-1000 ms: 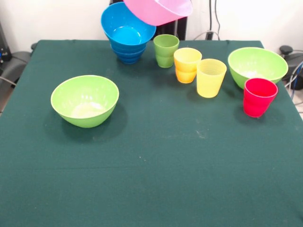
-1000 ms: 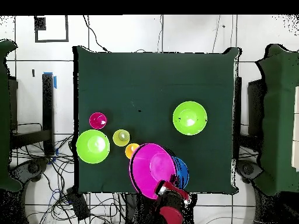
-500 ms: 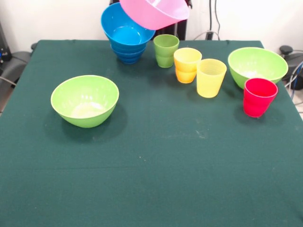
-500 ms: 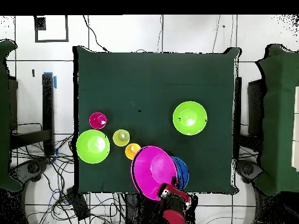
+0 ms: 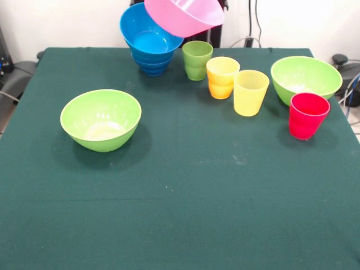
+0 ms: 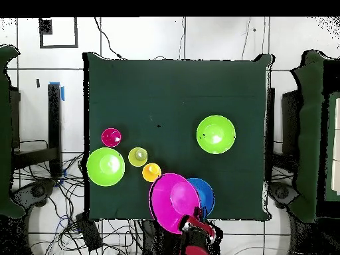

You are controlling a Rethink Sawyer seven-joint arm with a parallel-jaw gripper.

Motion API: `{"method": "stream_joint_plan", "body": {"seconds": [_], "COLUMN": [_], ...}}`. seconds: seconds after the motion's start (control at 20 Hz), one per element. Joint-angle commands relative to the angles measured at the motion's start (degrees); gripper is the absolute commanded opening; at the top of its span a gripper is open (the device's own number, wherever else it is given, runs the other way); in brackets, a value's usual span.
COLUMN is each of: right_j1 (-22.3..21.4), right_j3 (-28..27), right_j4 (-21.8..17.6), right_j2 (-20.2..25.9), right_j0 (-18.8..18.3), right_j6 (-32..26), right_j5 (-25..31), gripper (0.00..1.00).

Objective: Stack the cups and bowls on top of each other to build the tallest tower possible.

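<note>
At the desk's [image 5: 185, 214] twelve o'clock edge in the front view, the pink bowl [image 5: 184, 14] hangs tilted, gripped by its rim, just above and beside the tower [image 5: 149, 42], seemingly to cap it. Whether the jaws are apart, I cannot tell.

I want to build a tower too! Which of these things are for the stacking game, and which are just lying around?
For the stacking:
pink bowl, held up tilted
blue bowl stack
two lime green bowls
green cup
orange cup
yellow cup
red cup

Just lying around:
cables on the floor by the table
</note>
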Motion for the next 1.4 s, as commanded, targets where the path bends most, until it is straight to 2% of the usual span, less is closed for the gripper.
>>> {"method": "stream_joint_plan", "body": {"seconds": [0.05,0.1,0.2,0.3,0.35,0.4,0.55,0.65,0.95,1.15,1.4], "right_j1": [5.03,4.7,0.43,-4.73,-5.27,-5.84,-6.96,-9.22,-11.16,-10.97,-12.9], "right_j3": [1.37,1.53,3.3,6.79,8.39,9.43,11.98,13.47,16.95,17.2,18.7], "right_j4": [-3.15,-3.26,-4.45,-4.75,-4.07,-3.42,-1.6,0.35,5.28,5.93,6.74], "right_j2": [-0.83,-0.51,3.88,13.74,18.63,21.43,27.05,31.19,42.99,47.53,49.06], "right_j0": [1.39,1.24,-1.66,-7.16,-9.4,-10.43,-13.61,-16.17,-24.24,-29.01,-30.13], "right_j6": [7.43,7.58,8.4,10.41,11.46,12.02,12.55,11.91,10.55,7.93,7.72], "right_j5": [-3.75,-3.62,-0.45,3.52,4.08,3.95,3.39,4.95,6.55,7.15,5.29], "gripper": [0.0,0.0,0.0,0.0,0.0,0.0,0.0,0.0,0.0,0.0,0.0]}}
